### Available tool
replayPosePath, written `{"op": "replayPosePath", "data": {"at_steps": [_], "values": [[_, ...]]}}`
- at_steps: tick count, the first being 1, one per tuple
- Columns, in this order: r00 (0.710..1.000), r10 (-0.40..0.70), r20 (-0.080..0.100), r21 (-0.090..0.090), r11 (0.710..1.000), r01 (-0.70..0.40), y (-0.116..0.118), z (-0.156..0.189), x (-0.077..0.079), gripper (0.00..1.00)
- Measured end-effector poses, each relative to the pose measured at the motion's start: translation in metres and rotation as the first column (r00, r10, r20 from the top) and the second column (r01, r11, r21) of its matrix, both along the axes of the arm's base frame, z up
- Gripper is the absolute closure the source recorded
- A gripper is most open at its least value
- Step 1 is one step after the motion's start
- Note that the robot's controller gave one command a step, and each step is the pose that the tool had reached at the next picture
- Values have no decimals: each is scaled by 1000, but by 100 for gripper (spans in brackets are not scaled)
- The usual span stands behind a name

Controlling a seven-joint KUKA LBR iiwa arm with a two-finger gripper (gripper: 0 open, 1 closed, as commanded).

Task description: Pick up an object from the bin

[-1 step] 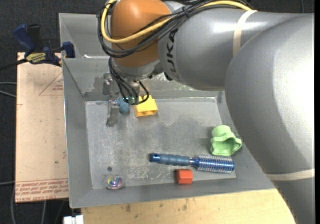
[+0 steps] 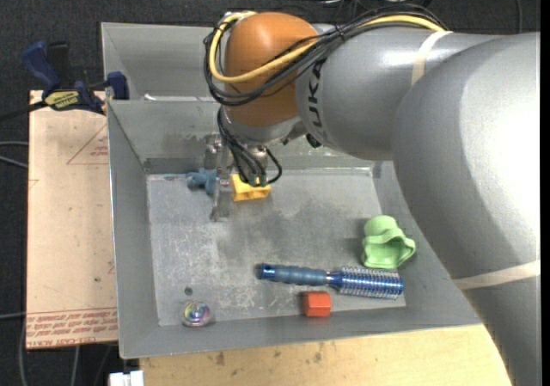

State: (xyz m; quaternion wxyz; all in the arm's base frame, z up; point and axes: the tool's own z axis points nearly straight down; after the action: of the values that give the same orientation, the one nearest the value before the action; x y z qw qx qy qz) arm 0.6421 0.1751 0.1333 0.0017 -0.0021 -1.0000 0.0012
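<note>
1. My bin [image 2: 129, 229] holds a blue brush [image 2: 331, 278], green cup [image 2: 387, 242], red block [image 2: 316, 303] and silver disc [image 2: 196, 315].
2. The gripper [image 2: 223, 199] is at the back, left of centre; I can't tell its grip.
3. A yellow piece [image 2: 252, 192] lies just right of it, lengthwise left-right.

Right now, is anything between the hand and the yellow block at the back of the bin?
Nothing visible. The hand is right beside the yellow block; a small teal thing lies on the hand's other side.
</note>
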Motion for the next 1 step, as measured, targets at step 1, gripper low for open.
{"op": "replayPosePath", "data": {"at_steps": [1], "values": [[965, -261, 5, 2, 965, 261, -79, 30, -16, 0]]}}
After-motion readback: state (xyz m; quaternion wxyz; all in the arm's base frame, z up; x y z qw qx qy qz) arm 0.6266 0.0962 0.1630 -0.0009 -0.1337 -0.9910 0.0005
